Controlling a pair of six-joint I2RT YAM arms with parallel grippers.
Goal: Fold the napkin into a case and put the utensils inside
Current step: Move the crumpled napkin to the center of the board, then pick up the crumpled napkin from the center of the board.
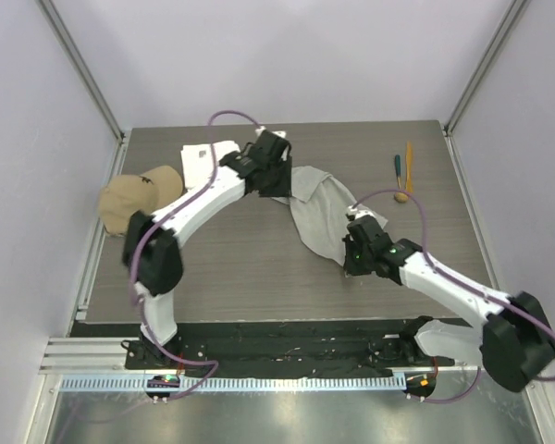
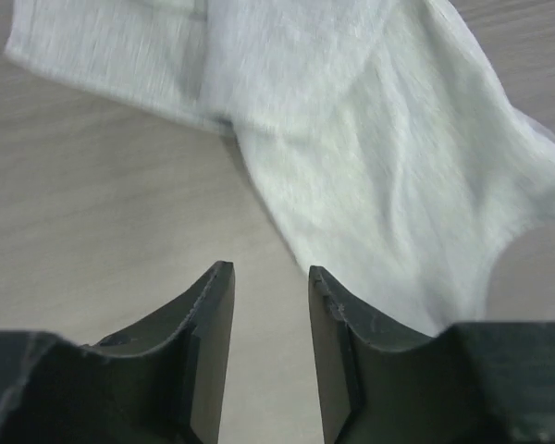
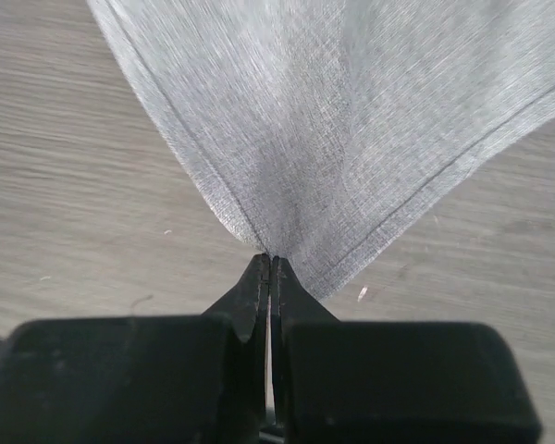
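The light-grey napkin point(image 1: 319, 211) lies rumpled and unfolded in the middle of the table, running from the left gripper down to the right one. My right gripper point(image 1: 346, 250) is shut on its near edge; in the right wrist view the cloth point(image 3: 333, 111) fans out from the pinched tips point(image 3: 270, 257). My left gripper point(image 1: 279, 192) hovers at the napkin's far left end. Its jaws stand open over bare table point(image 2: 270, 270), with the cloth point(image 2: 370, 139) just ahead and to the right. The utensils lie at the back right: a teal-handled piece point(image 1: 398, 166), an orange stick point(image 1: 408, 155) and a wooden spoon bowl point(image 1: 400, 196).
A tan cap point(image 1: 139, 196) sits at the table's left edge, and a white towel point(image 1: 199, 159) lies behind it, partly under the left arm. The dark wood table point(image 1: 231, 268) is bordered by grey walls and metal posts.
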